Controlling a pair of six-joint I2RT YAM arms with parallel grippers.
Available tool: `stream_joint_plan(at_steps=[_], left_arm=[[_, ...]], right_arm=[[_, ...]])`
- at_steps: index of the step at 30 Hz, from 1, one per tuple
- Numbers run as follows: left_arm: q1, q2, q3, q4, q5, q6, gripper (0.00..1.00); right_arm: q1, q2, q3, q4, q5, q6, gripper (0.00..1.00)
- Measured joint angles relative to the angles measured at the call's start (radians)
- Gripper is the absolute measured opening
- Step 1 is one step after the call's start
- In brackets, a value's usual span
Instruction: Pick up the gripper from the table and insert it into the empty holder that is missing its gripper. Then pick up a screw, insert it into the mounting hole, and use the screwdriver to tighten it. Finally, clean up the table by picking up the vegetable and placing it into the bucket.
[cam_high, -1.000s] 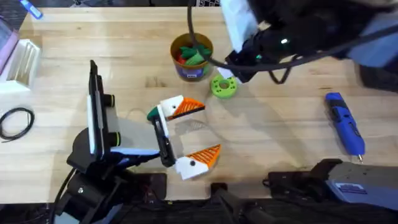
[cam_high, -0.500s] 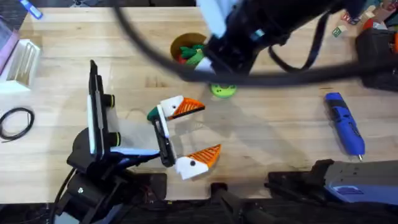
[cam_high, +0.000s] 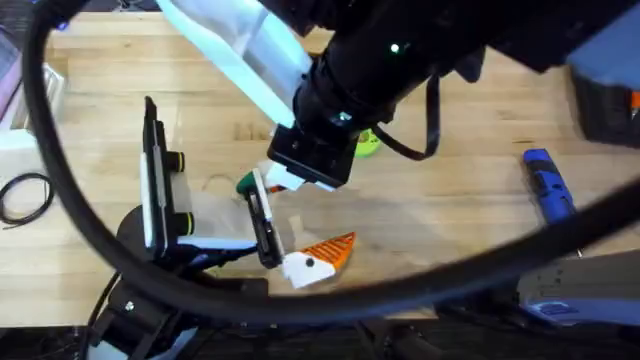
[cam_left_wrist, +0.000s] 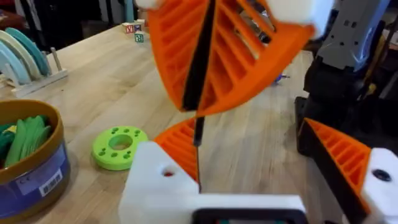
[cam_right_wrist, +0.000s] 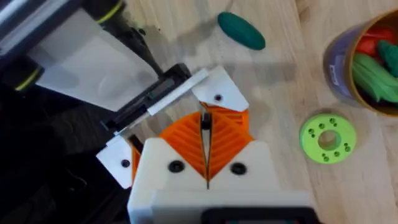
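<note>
My right arm reaches across the middle, large and dark. Its right gripper is shut, orange pads pressed together with a small dark screw between them. It hangs over the left gripper's far finger, seen close in the left wrist view as the right gripper. The left gripper is open and holds nothing. The dark green vegetable lies on the table just beyond those fingers, also seen as the vegetable. The bucket holds green and red toy produce. The blue screwdriver lies at the right. The orange gripper sits in its holder on the left gripper.
A lime-green disc sits beside the bucket. A dish rack stands farther back. A black cable loop lies at the left edge. Bare wood stretches between the left gripper and the screwdriver.
The right arm swung from the back near the bucket forward and left, ending over the left gripper's far finger. It now covers the bucket in the overhead view. The left arm stayed still.
</note>
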Motion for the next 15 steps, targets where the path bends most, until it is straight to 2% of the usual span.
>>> stream_joint_plan(at_steps=[15], left_arm=[[0.000, 0.001, 0.000, -0.001, 0.006, -0.005, 0.986]], right_arm=[[0.000, 0.065, 0.005, 0.025, -0.009, 0.000, 0.006]])
